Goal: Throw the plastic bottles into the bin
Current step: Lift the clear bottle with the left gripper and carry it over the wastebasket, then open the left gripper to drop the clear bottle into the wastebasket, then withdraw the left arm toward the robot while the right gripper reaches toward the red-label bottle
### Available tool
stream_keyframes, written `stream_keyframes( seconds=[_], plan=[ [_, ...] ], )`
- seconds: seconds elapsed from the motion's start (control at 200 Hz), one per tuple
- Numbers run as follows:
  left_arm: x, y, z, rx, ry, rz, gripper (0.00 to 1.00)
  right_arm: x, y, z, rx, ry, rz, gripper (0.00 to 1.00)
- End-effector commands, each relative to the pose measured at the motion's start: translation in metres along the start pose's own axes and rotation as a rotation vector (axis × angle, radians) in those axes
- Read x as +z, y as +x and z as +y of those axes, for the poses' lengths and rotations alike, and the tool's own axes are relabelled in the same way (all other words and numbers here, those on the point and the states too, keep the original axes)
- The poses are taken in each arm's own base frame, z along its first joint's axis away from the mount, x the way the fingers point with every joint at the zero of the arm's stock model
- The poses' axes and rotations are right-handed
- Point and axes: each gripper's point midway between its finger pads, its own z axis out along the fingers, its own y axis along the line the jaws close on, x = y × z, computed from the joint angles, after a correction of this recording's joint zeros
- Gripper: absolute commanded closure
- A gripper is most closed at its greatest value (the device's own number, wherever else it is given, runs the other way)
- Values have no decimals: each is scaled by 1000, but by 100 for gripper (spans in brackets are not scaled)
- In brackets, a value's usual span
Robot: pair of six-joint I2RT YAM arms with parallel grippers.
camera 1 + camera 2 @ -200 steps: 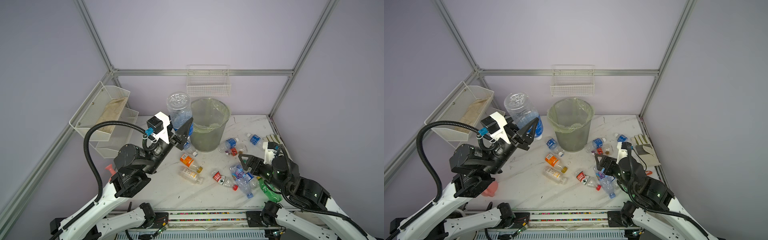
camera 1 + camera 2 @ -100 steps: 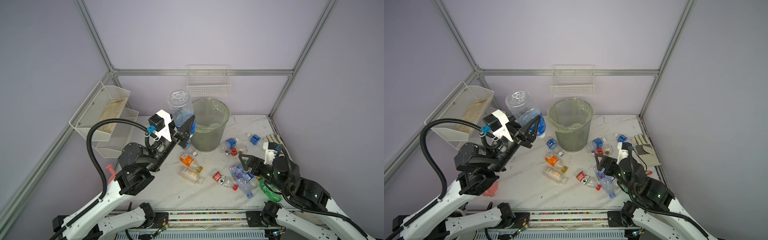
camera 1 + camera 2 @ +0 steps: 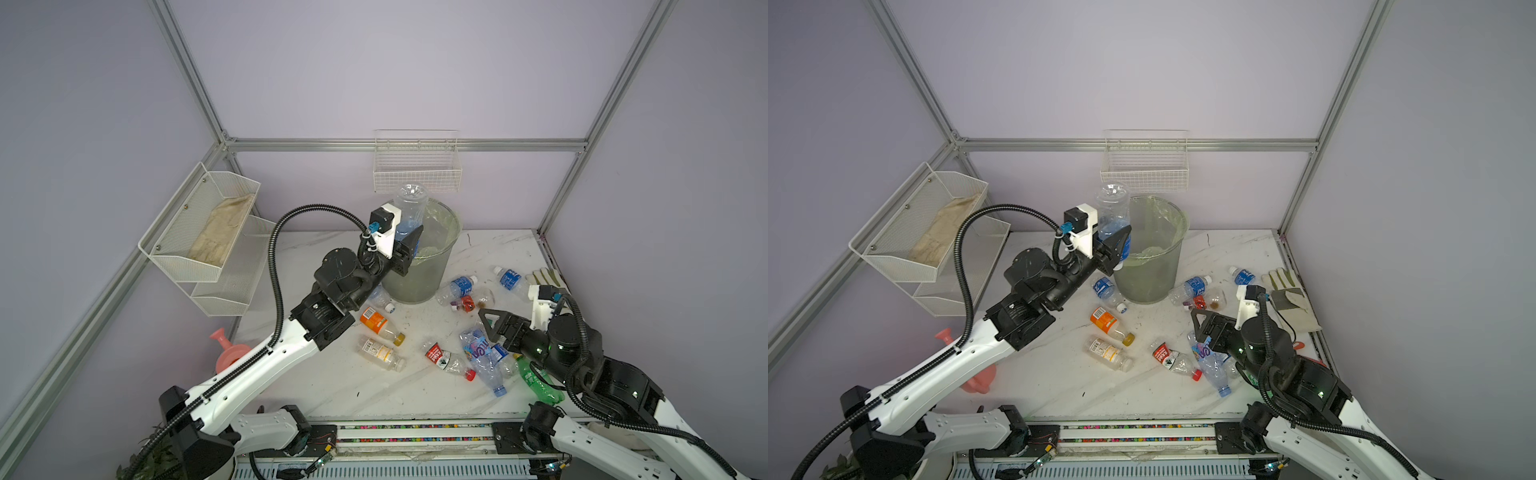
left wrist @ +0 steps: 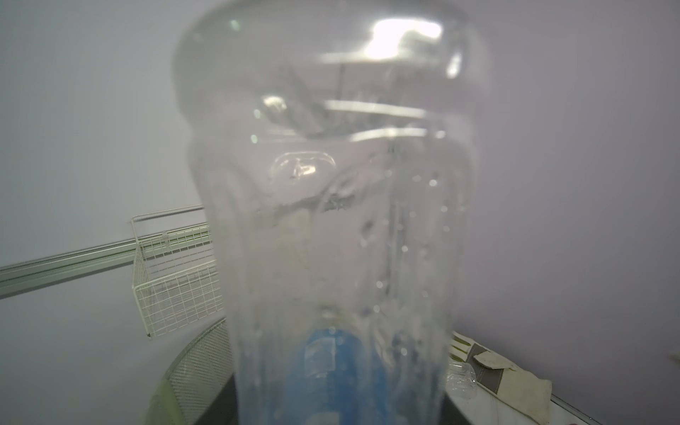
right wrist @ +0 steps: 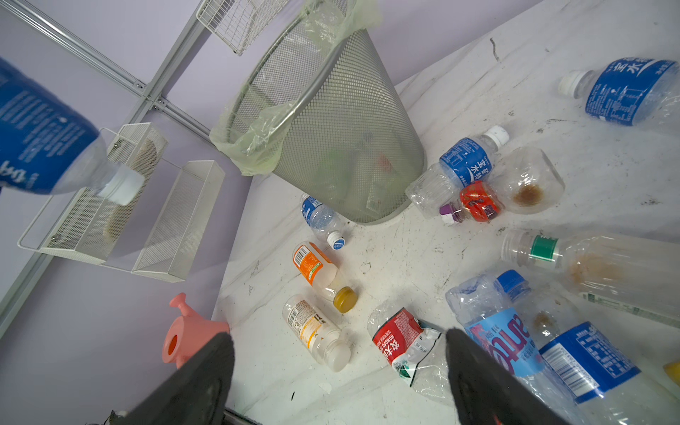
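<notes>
The white table (image 3: pixel 332 382) is carrying everything. In both top views the bin (image 3: pixel 419 282) is standing at 12 o'clock from the table's middle, and its green liner is folding over the rim.

The left arm is reaching up to the rim at about 9 o'clock of the opening. The left gripper (image 3: pixel 409 249) is clamping tight on the lower part of the held bottle (image 3: pixel 409 203), a clear one with a blue label. This bottle is standing almost upright but inverted, with the base pointing up and the cap pointing down. From the top views I cannot tell if it is hanging fully over the opening or only above the rim.

So, in my judgement, the arm should be travelling a little more toward 3 o'clock until the cap is clearly inside the ring, and only then opening the jaws. It should also be staying clear of the wire wall basket (image 3: pixel 417 166), which is hanging behind the bin at 12 o'clock.

The right gripper (image 5: pixel 340 379) is hovering at 4 o'clock from the bin, with jaws spread wide and holding nothing. The loose bottles (image 3: pixel 376 324) are lying on the table from 6 to 3 o'clock of the bin, so a lot of work is left.
</notes>
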Motion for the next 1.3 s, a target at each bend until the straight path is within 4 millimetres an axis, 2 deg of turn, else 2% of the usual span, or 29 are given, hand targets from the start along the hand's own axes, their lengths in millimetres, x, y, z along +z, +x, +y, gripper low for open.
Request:
stream_keyframes(
  seconds=[0.0,0.04,0.06,0.075,0.095,0.14,0.16,0.195,0.255,0.31,0.415,0.705,0.78,0.79,0.815,1.025,1.11,1.295],
  plan=[
    [18,-58,10,-76,14,-117,62,-6,-8,5,11,-18,-19,8],
    [29,-54,16,-77,10,-90,61,-7,-8,6,11,-20,-19,8],
    [44,-36,17,-76,6,-41,59,-7,-9,7,9,-22,-18,8],
    [50,-30,19,-79,3,-20,55,-8,-9,7,9,-24,-19,8],
    [55,-27,22,-79,-3,4,44,-8,-10,8,5,-26,-18,8],
    [68,-20,28,-75,-27,75,5,-11,-12,10,2,-31,-19,8],
    [72,-17,29,-67,-37,109,0,-12,-12,11,1,-33,-19,8],
    [75,-17,29,-56,-38,152,0,-14,-13,12,-2,-35,-19,8],
    [75,-30,30,-57,-38,145,0,-16,-15,13,-3,-40,-23,8],
    [69,-44,29,-72,-27,88,0,-17,-15,13,-4,-43,-25,8],
    [54,-55,30,-96,-26,8,0,-14,-15,13,-10,-40,-23,8],
    [29,-67,34,-120,-38,-28,0,-11,-12,13,-16,-30,-9,8],
    [29,-59,33,-126,-35,-11,0,-10,-10,12,-17,-27,-1,8],
    [20,-71,34,-129,-35,-36,0,-9,-10,12,-17,-27,-1,8],
    [15,-74,34,-135,-34,-43,0,-8,-8,11,-20,-24,6,8],
    [-10,-73,35,-163,-30,-50,0,10,9,3,-110,48,88,7],
    [-23,-72,35,-169,-29,-51,0,21,20,0,-146,71,140,3],
    [-57,-65,37,-195,-34,-50,0,42,40,-9,-198,128,227,3]
  ],
)
